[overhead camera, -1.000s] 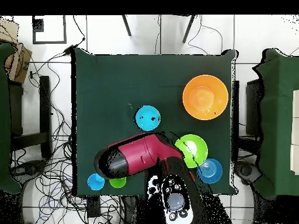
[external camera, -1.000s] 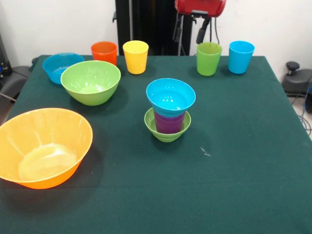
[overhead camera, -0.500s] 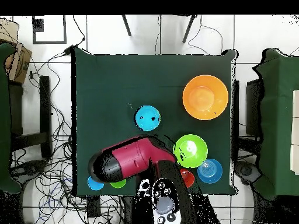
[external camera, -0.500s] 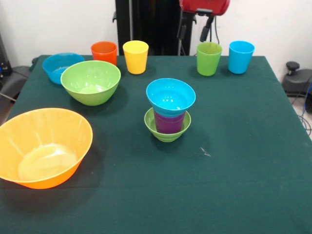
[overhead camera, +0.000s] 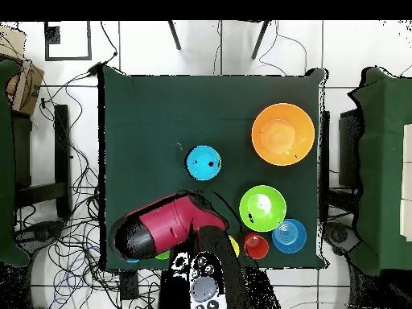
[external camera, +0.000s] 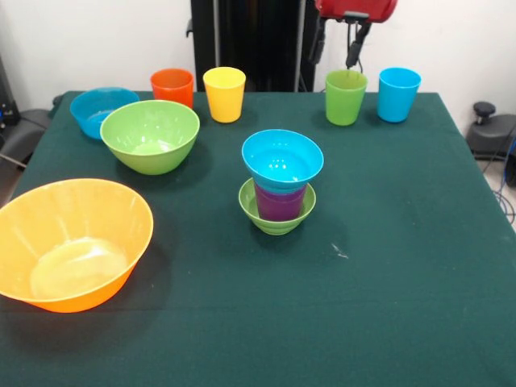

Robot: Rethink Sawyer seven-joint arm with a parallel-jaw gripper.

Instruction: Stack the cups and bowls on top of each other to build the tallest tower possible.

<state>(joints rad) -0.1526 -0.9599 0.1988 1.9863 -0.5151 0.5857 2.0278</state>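
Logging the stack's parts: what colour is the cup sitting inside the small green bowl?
Purple; the cup shows best in the front view.

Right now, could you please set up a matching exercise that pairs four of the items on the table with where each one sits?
Things:
1. small blue bowl
2. purple cup
3. yellow cup
4. large orange bowl

Places:
A. alone near the table's front corner
B. between the orange cup and the green cup in the back row
C. top of the tower
D. standing in the small green bowl

Pairs: 1-C, 2-D, 3-B, 4-A
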